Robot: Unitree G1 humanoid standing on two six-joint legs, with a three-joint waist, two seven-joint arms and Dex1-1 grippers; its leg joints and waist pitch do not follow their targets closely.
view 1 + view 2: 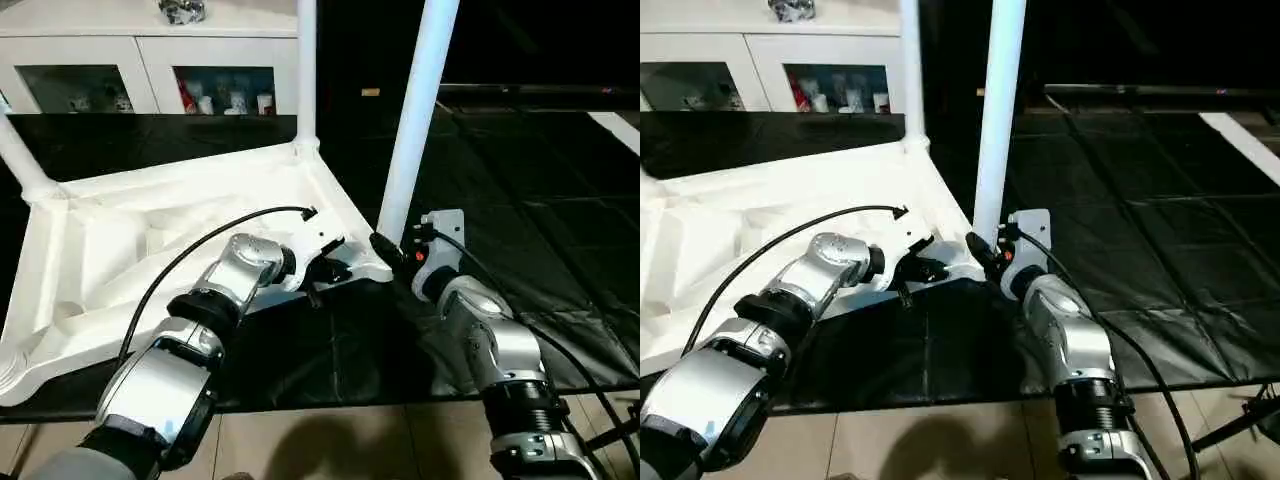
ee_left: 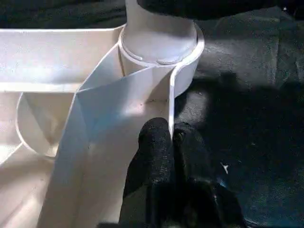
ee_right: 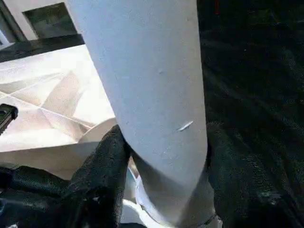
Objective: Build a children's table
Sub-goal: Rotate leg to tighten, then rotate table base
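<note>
White leg (image 3: 156,95) between the right gripper's (image 3: 164,161) black jaws

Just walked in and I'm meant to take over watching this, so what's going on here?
The robot is building a white table. The top lies upside down on a black mat. The right gripper is closed around a leg standing in the near corner socket, while the left gripper pinches the top's rim beside that socket. Two other legs already stand in their sockets at the far corners.
</note>
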